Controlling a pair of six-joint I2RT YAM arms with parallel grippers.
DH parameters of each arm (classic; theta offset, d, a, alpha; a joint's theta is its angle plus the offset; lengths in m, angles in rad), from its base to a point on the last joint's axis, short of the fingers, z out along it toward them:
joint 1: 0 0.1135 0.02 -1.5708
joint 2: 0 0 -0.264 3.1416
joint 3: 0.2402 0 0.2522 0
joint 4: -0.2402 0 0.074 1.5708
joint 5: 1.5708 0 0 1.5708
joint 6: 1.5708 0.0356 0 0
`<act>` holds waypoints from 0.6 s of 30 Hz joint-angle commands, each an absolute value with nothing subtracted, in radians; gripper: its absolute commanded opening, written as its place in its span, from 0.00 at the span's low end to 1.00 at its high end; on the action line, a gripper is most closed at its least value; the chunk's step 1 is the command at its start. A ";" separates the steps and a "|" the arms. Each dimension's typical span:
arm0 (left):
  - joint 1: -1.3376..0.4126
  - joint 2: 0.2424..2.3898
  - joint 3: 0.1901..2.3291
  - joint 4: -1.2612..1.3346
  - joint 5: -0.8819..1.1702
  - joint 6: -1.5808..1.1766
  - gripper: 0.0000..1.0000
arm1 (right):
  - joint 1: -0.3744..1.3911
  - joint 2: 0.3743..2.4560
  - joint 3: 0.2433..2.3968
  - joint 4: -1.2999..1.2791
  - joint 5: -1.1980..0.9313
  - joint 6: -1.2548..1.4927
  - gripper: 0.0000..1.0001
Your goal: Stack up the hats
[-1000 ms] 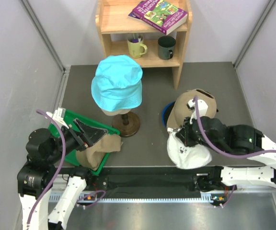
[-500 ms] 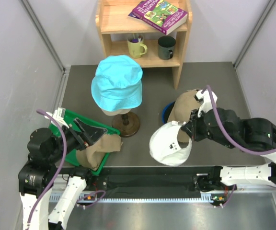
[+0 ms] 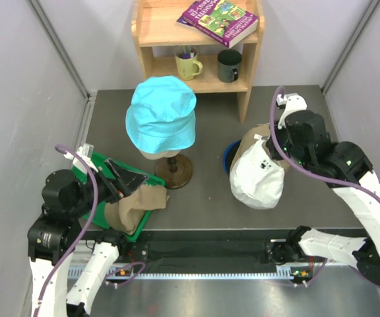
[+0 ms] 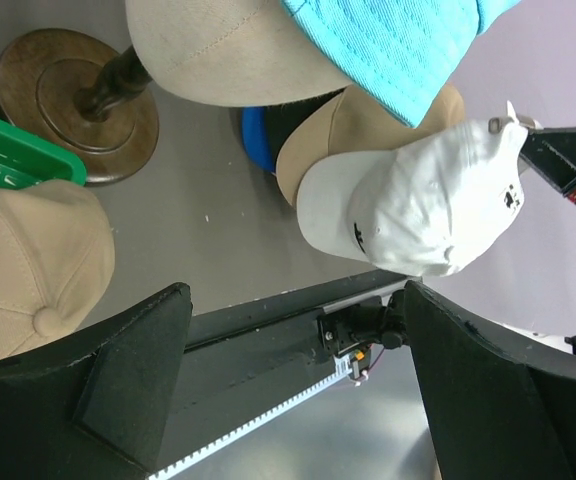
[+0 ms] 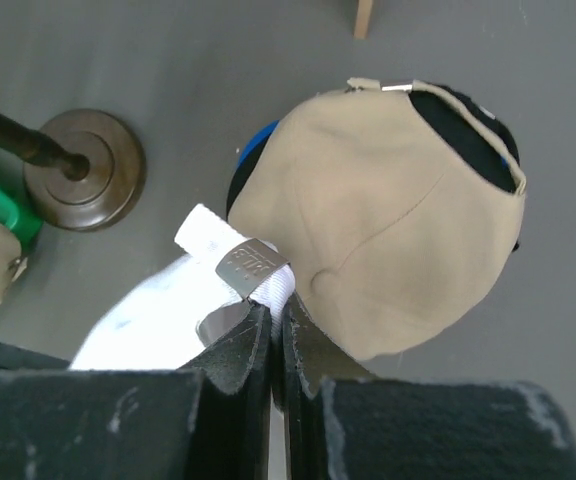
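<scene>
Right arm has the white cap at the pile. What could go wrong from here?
1. The right gripper pinches only the thin back strap of the white cap, beside the buckle, so it may slip out.
2. The white cap hangs toward the near side of the tan cap, not centred. Released now, it would likely slide off.
3. The tan cap sits loosely over a black and blue cap. A nudge could shift them.

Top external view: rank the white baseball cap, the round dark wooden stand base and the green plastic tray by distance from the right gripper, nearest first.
1. white baseball cap: right side, its strap pinched in the right gripper.
2. round dark wooden stand base: table centre.
3. green plastic tray: far left.
</scene>
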State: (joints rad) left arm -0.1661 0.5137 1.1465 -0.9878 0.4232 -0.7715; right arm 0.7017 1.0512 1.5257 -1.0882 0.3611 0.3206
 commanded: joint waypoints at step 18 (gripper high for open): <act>-0.163 0.624 1.117 -0.882 0.345 -0.477 0.83 | 0.193 1.196 1.545 -0.908 0.137 -0.087 0.00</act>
State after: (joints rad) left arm -0.1661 0.5808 1.1400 -0.9710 0.3805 -0.5743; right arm 0.2478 1.1797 1.5269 -1.0046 0.1543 -0.0174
